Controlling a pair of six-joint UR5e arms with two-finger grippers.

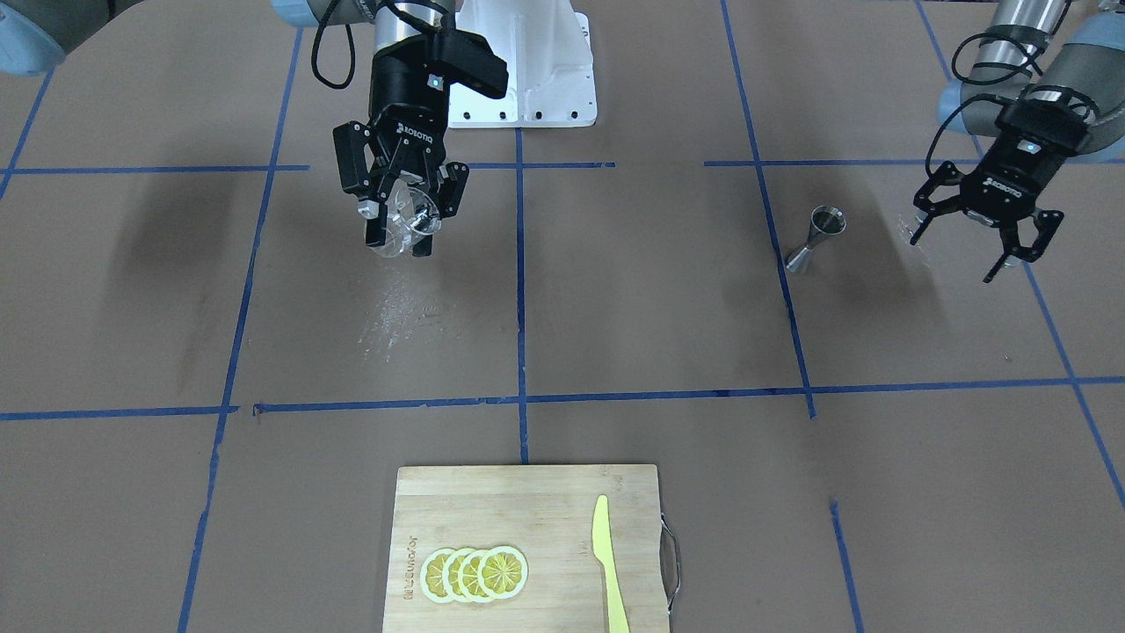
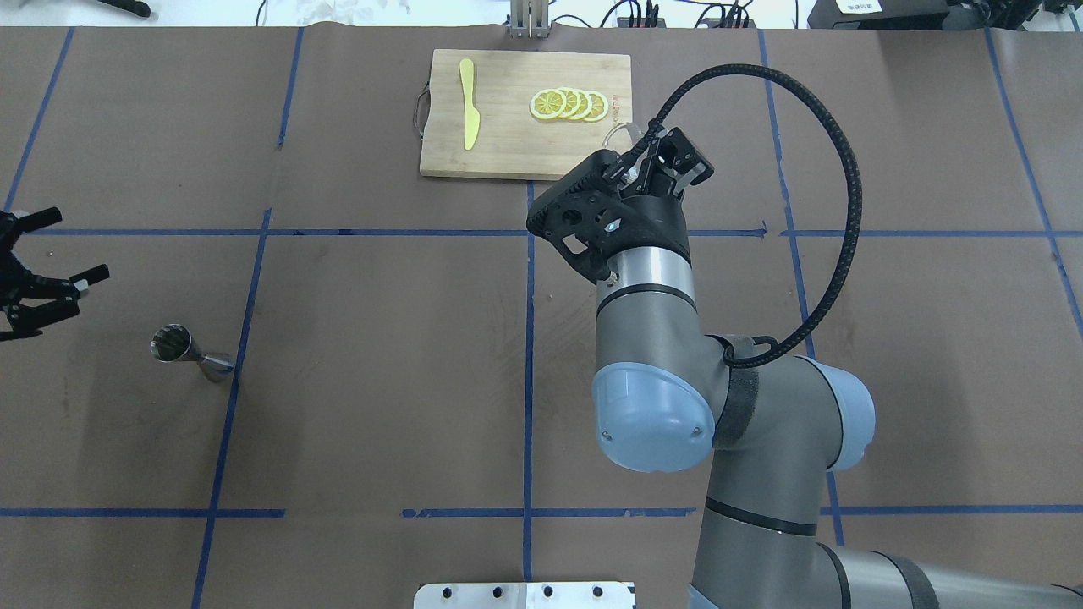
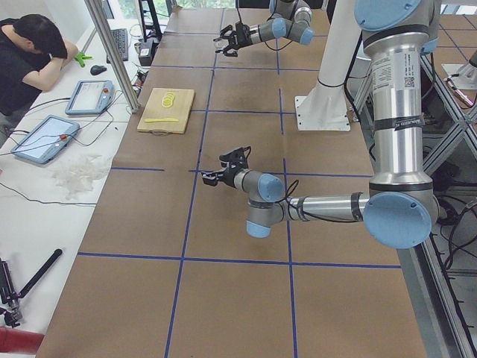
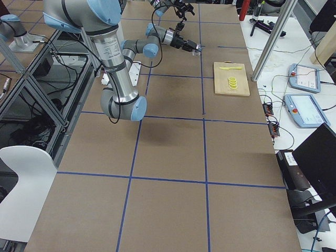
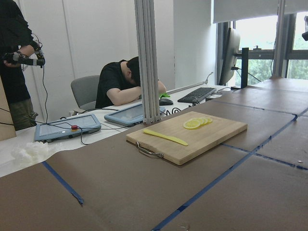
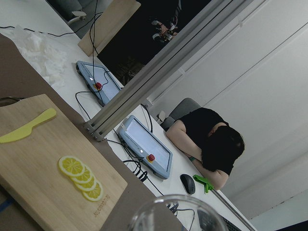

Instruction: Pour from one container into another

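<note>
The left gripper (image 1: 960, 253) hangs above the table with its fingers spread wide and nothing between them. It sits just to the jigger's left, near it but not touching. The steel jigger (image 2: 190, 353) appears to stand upright on the brown table cover, one open cone facing up. Whether anything is inside it cannot be told from here.

Well to the jigger's right and on its far side lies the wooden cutting board (image 2: 508, 148), carrying a yellow knife (image 2: 468, 114) and a fan of lemon slices (image 2: 568, 104). None of these plays a part in the pour.

Further right of the jigger, beyond the middle tape line, the right gripper (image 1: 400, 239) is raised off the table and pinches the clear cup (image 1: 409, 211) between its fingers. The cup looks tipped rather than level, and its contents, if any, are not visible.

As I judge it, only the pick-up is done: the cup is grasped and lifted, yet it is well apart from the jigger. What remains is the carry across to the jigger, setting the rim over its small mouth, then the tilt itself. The open left gripper could first steady the jigger.
</note>
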